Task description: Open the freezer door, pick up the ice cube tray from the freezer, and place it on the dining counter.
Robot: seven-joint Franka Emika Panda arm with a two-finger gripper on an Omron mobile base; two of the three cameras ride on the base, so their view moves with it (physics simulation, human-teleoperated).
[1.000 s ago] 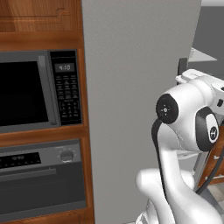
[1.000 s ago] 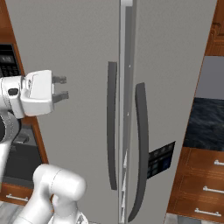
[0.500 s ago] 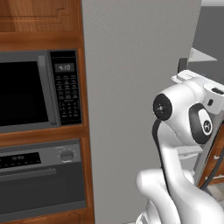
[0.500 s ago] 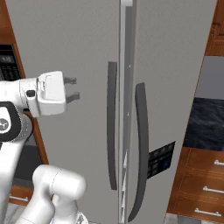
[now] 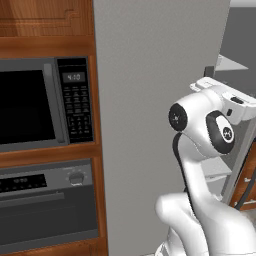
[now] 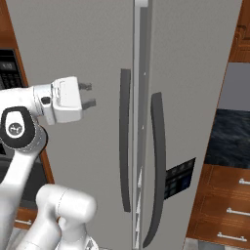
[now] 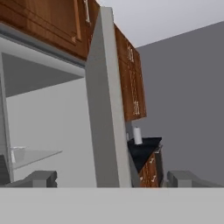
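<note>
White arm (image 6: 29, 146) raised, jaws spread wide

place: home kitchen | evidence: tall grey freezer (image 6: 88, 44) with bar handles | built-in microwave (image 5: 45, 105) above oven (image 5: 47, 205) in wood cabinet | brown wooden wall cupboards (image 7: 131, 74), drawers (image 6: 219, 210)

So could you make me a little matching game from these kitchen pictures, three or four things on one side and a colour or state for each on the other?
Things:
1. gripper
2. freezer door
3. microwave
4. handle

Descriptions:
A. black front with a keypad, set in wood cabinetry
B. flat matte grey panel
C. jaws apart, holding nothing, short of the handle
D. long dark grey vertical bar

Pairs: 1-C, 2-B, 3-A, 4-D
</note>
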